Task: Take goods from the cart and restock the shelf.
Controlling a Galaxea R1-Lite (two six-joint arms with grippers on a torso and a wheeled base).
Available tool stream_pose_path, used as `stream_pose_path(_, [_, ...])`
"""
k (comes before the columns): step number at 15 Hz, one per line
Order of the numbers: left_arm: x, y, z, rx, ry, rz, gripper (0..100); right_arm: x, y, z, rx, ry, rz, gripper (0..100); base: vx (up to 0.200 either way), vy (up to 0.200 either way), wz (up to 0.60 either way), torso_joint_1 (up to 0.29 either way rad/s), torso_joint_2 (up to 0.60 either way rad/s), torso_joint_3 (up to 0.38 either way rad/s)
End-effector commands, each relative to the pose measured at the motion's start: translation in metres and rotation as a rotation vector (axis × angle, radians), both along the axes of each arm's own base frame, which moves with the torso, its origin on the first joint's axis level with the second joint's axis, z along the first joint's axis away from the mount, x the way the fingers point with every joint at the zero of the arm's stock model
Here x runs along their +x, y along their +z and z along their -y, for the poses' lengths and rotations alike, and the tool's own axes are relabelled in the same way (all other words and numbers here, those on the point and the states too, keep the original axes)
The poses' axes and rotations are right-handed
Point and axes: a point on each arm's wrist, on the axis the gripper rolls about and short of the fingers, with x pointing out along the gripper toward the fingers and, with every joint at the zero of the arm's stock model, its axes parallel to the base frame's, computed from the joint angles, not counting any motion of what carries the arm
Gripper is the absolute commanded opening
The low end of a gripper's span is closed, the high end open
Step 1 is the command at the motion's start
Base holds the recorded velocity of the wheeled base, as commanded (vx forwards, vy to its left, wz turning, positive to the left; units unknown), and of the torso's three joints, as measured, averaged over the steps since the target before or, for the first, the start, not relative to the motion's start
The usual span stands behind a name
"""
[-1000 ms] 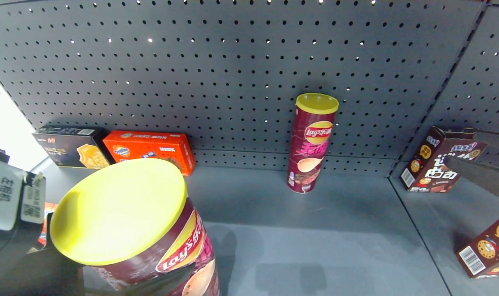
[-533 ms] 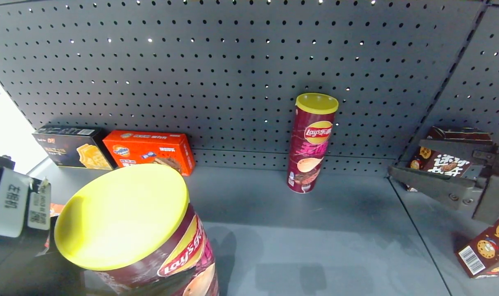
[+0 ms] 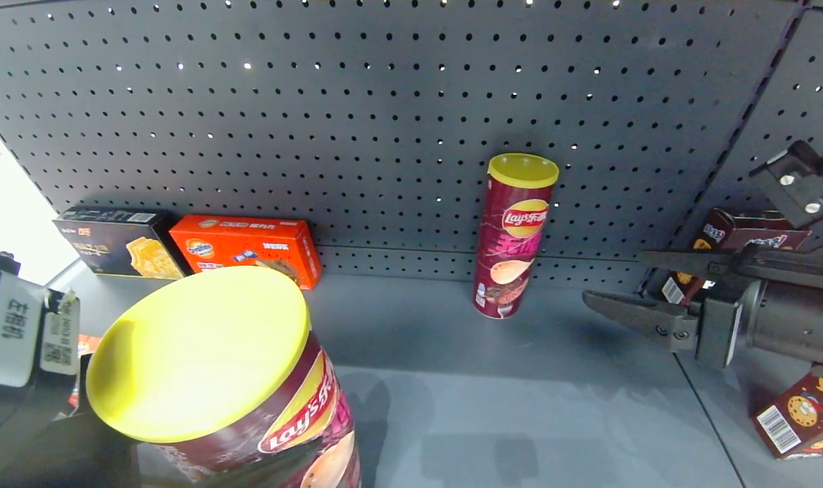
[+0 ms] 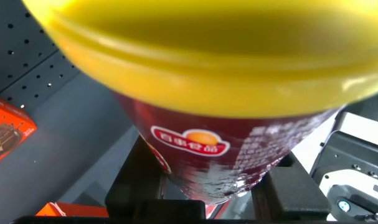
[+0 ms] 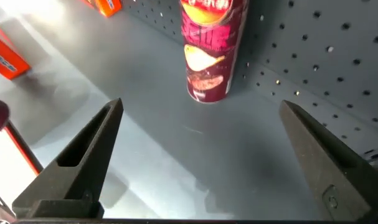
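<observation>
The left gripper [image 4: 207, 202] clamps a maroon chip tube with yellow plastic lid [image 3: 208, 366], its base cut off. The right gripper [image 5: 202, 109], spread wide and empty, faces an identical upright tube [image 3: 513, 237] just ahead.

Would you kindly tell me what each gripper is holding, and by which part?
The left gripper clamps the chips can by its body, below the yellow lid. The right gripper is open and holds nothing.

A near can [image 3: 208, 379] with a yellow lid is low at the left. A second can [image 3: 513, 237] stands upright by the pegboard [image 3: 384, 102], the right gripper [image 3: 613, 276] near it, jaws apart.
</observation>
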Motion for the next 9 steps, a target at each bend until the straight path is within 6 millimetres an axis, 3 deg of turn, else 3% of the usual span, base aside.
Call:
stream_pose_path(1, [0.001,0.0,0.0,0.001,0.003,-0.001,0,0.006,-0.008,-0.003,-0.017,-0.005,-0.029,100,0.0,0.0,0.0,0.0,0.0,0.0])
stream_pose_path(9, [0.0,-0.001,-0.001,0.004,0.006,-0.002,0,0.037,-0.021,-0.021,0.001,0.0,0.01,100,0.0,0.0,0.0,0.0,0.0,0.0])
